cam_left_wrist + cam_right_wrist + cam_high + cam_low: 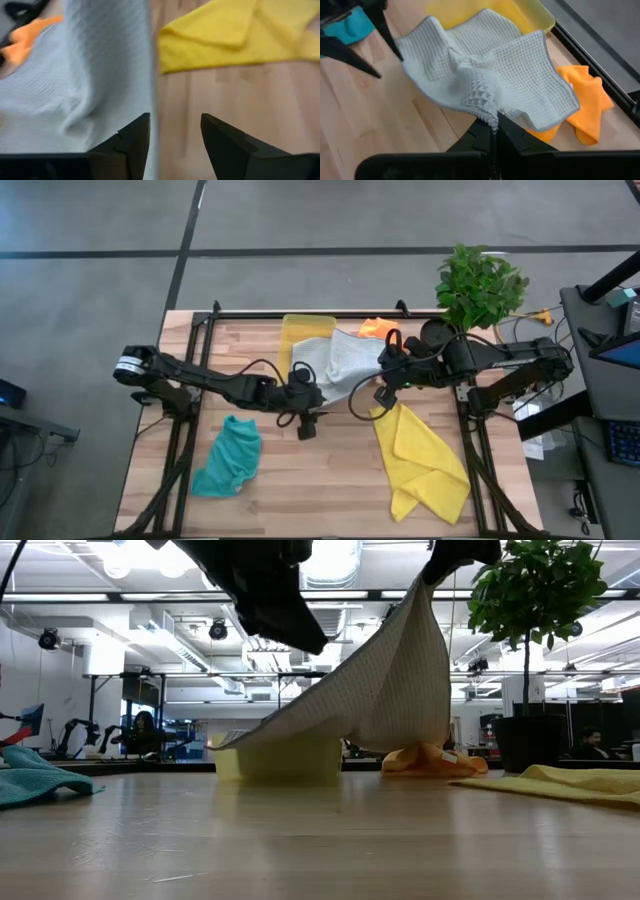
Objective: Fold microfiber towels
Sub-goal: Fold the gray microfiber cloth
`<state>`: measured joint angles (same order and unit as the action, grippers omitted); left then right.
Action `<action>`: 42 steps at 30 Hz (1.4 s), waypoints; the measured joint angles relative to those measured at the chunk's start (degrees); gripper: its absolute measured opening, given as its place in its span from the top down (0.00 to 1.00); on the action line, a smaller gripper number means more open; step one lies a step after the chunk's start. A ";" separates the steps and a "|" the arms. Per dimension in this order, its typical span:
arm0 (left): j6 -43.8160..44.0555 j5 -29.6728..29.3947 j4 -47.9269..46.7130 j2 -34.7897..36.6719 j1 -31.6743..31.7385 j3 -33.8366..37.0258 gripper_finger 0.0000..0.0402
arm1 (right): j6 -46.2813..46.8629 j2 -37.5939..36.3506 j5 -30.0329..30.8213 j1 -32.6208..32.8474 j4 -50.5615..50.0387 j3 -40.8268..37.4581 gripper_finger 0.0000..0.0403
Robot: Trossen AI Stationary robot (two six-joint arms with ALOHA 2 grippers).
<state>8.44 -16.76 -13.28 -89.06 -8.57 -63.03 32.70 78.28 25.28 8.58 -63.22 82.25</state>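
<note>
Above wooden tabletop (330, 470), waffle-textured grey towel (485, 80) draped, pinched by right gripper (493, 125)

Grey towel (338, 365) between two hands

I can't see most of the yellow tray (300, 332); the grey towel (335, 360) covers it.

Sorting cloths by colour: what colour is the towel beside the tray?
Orange towel, clearest in the right wrist view.
</note>
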 joint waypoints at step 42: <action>12.99 -20.06 -35.92 5.41 -4.87 -0.50 1.00 | -7.30 -4.66 1.44 -3.07 0.59 -0.11 0.98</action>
<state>21.43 -36.82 -49.20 -83.65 -13.45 -63.53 25.40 73.62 26.71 5.51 -62.63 82.15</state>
